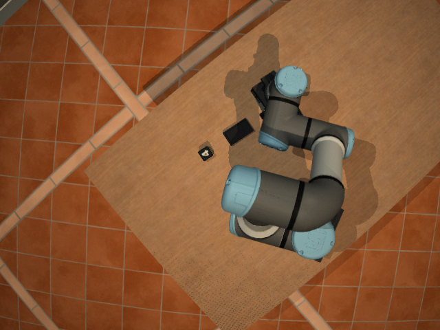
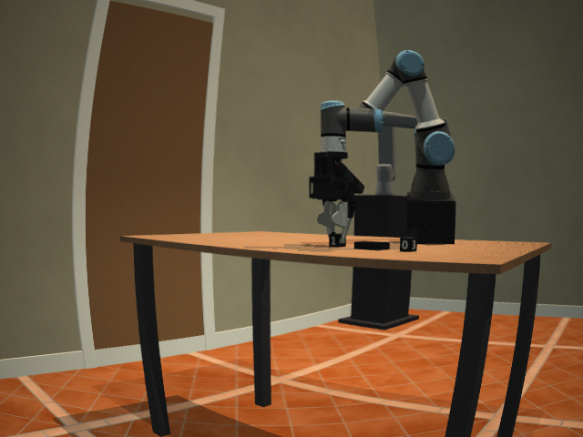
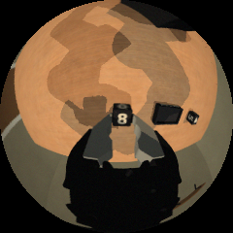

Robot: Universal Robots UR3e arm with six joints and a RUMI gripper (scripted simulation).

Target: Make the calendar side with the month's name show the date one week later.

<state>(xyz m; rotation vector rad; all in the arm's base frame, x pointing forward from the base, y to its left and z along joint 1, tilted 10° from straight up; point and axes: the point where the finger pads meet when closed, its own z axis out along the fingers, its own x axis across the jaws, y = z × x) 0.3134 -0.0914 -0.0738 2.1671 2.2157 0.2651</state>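
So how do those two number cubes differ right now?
The held cube is between the gripper's fingers; the loose cube stands free. In the exterior view, the held cube shows a 1, the loose cube a 0. Both are black with pale digits.

The arm (image 1: 280, 199) (image 2: 425, 101) is bending high behind the tray (image 1: 238, 131) (image 2: 372, 245) (image 3: 167, 115) in the exterior view. The gripper (image 1: 260, 93) (image 2: 337, 238) (image 3: 121, 114) is pointing straight down beside the tray, its two fingers clasping a cube.
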